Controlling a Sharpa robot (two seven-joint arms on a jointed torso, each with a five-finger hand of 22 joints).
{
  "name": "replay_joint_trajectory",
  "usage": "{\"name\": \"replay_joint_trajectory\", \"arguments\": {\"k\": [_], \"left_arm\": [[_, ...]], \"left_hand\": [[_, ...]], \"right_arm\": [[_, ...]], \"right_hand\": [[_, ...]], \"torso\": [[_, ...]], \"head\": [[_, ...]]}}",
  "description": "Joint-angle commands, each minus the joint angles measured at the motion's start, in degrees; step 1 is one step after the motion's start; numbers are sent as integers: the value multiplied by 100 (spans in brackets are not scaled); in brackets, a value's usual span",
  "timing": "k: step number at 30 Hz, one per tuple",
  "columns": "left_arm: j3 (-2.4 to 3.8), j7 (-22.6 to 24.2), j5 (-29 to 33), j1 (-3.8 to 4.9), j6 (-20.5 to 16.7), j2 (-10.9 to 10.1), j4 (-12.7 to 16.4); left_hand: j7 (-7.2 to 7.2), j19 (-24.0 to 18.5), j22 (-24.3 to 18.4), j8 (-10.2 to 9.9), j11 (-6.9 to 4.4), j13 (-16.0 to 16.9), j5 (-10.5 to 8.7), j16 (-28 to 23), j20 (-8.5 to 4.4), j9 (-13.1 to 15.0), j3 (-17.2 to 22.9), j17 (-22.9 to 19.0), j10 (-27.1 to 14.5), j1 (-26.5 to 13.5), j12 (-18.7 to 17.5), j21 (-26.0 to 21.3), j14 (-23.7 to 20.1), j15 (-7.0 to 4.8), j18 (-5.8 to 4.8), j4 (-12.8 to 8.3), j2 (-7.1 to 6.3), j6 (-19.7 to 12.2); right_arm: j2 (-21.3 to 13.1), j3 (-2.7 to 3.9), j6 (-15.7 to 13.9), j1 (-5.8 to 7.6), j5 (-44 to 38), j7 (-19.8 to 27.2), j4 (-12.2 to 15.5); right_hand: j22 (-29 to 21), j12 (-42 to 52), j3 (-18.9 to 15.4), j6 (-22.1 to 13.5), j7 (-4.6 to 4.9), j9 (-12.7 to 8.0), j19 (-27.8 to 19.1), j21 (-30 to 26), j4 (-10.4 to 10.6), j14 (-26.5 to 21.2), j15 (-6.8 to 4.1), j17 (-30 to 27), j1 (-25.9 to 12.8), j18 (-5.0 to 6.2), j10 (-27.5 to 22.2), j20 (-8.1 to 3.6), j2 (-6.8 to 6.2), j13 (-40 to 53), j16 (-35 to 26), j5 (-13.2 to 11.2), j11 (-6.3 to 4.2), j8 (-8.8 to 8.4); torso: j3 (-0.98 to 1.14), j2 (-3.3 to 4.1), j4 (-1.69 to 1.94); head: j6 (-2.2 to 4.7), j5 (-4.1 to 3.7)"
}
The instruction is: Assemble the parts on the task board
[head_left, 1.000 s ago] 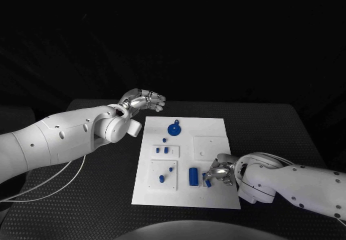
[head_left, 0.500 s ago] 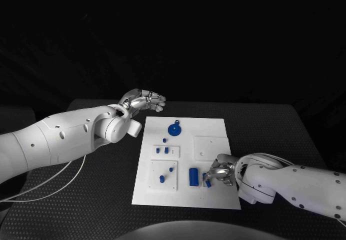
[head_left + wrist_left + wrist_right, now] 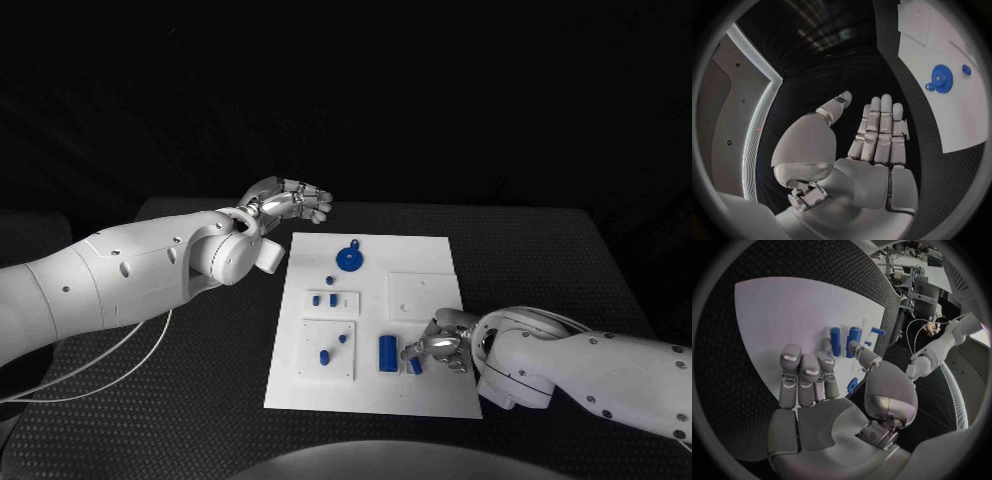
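The white task board [image 3: 427, 392] lies in the middle of the table. On it are a blue gear [image 3: 349, 259], several small blue pegs [image 3: 325, 299] and a blue cylinder [image 3: 387, 352]. My right hand [image 3: 444, 345] hovers over the board's right side, fingers stretched flat and thumb apart. A short blue piece [image 3: 415, 365] lies by its fingers. In the right wrist view that short blue piece [image 3: 852, 385] sits between thumb and fingers [image 3: 811, 375], not pinched, with two blue cylinders [image 3: 845, 341] beyond. My left hand [image 3: 289, 203] hovers off the board's far left corner, holding nothing, fingers [image 3: 879, 125] straight.
A raised white sub-plate [image 3: 309, 368] with small blue parts sits at the board's near left, and a bare one [image 3: 423, 293] sits at the right. Black matting [image 3: 188, 390] surrounds the board. The left wrist view shows the gear [image 3: 942, 77] and the board's corner [image 3: 961, 135].
My right hand has hardly moved, staying over the short blue piece. The left arm has not moved.
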Motion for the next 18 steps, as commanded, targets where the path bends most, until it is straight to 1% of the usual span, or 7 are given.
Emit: {"name": "replay_joint_trajectory", "arguments": {"k": [1,6,8,18], "left_arm": [[3,32,23,6,69,4,12],[3,32,23,6,73,2,16],[3,24,23,6,70,-3,15],[3,19,21,6,69,-4,12]], "left_hand": [[2,33,49,28,-4,-7,-2,-21,15,-6,-2,9,-34,-54,9,-36,37,-15,1,39,-1,-34],[2,33,50,28,-3,-7,-2,-23,15,-7,-2,11,-35,-56,9,-38,37,-15,1,42,-1,-35],[2,33,51,28,-3,-7,-1,-25,15,-7,-2,13,-35,-58,9,-39,38,-15,1,44,0,-35],[2,33,53,29,-3,-8,0,-29,15,-8,-3,18,-35,-61,9,-43,38,-15,1,49,-2,-35]], "right_arm": [[-8,-1,107,-9,29,103,27],[-60,-1,135,-9,29,111,58],[-83,-1,157,-9,35,110,65],[-171,-1,240,-9,121,123,137]], "right_hand": [[45,-30,7,-26,4,8,-1,-6,39,10,-34,8,-23,97,8,-57,-57,7,-17,-32,-10,26],[45,-30,0,-25,2,12,-2,-6,58,9,-35,9,-38,97,7,-61,-68,9,-16,-32,-12,29],[46,-30,-4,-24,1,15,-3,-6,78,9,-35,9,-54,97,8,-63,-69,11,-15,-32,-13,32],[47,-30,5,-25,-2,22,-3,-5,128,8,-38,11,-81,97,10,-70,-37,14,-13,-31,-16,37]], "torso": [[4,0,-3],[3,0,-4],[6,1,-4],[3,1,-7]], "head": [[0,2],[-3,5],[-6,4],[5,-4]]}}
